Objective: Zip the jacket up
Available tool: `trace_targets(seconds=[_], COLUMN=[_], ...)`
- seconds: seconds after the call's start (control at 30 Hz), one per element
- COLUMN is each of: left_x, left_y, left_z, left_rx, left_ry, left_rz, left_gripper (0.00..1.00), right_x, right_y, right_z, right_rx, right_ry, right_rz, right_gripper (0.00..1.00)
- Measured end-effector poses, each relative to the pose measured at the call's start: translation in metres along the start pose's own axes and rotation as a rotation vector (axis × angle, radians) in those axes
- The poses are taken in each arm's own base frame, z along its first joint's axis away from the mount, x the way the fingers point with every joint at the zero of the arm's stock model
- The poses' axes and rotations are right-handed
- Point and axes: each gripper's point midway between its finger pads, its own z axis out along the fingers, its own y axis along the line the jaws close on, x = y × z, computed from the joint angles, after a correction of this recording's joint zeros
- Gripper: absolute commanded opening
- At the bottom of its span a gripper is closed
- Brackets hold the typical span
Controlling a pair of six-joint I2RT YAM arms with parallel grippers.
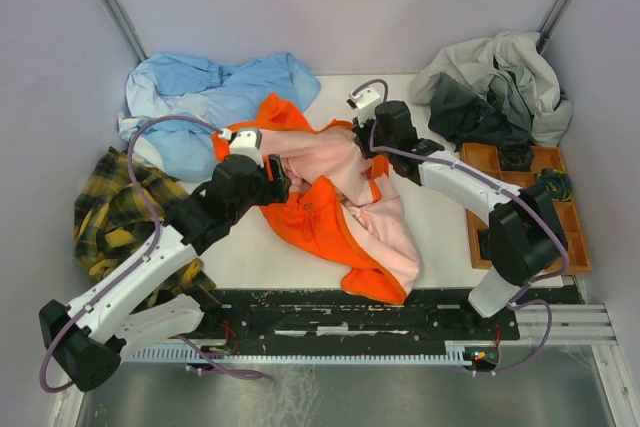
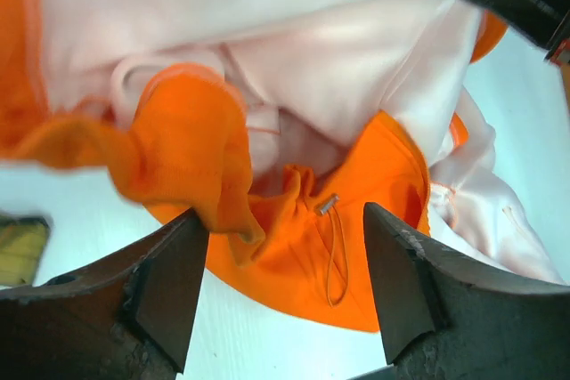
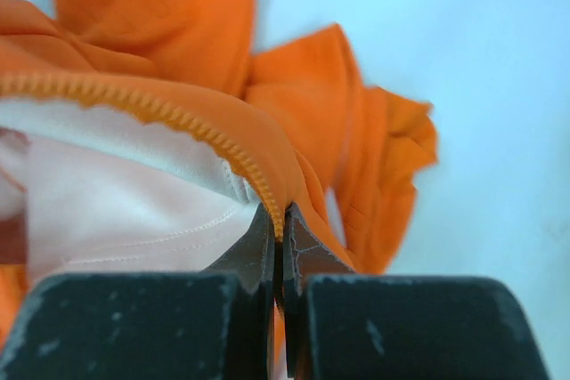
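My right gripper (image 3: 280, 242) is pinched tight on the toothed zipper edge (image 3: 160, 111) of the one jacket (image 1: 340, 217), which lies crumpled, lining up, mid-table between my two arms, running far-left to near-right. My left gripper (image 2: 283, 220) gapes wide, holding nothing, with the cloth just ahead. The zipper edge trails leftward from my right jaws.

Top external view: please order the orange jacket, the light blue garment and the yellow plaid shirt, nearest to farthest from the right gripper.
1. The orange jacket, centre, in the jaws of the right gripper.
2. The light blue garment, back left.
3. The yellow plaid shirt, far left.
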Motion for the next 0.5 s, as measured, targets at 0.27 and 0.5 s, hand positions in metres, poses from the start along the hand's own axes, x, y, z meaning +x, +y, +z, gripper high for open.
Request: trace_targets(seconds=[0.27, 0.5], left_x=[0.063, 0.110], left_y=[0.020, 0.032], left_z=[-0.005, 0.014], left_rx=[-0.028, -0.085], left_ry=[0.088, 0.156], left_rz=[-0.159, -0.245], left_gripper=[0.79, 0.79], right_x=[0.035, 0.056], right_y=[-0.048, -0.050], right_z=[-0.021, -0.037], right_rx=[0.171, 0.201], right_ry=[0.092, 0.116], right_rz=[0.118, 0.164], right_gripper=[0.00, 0.00])
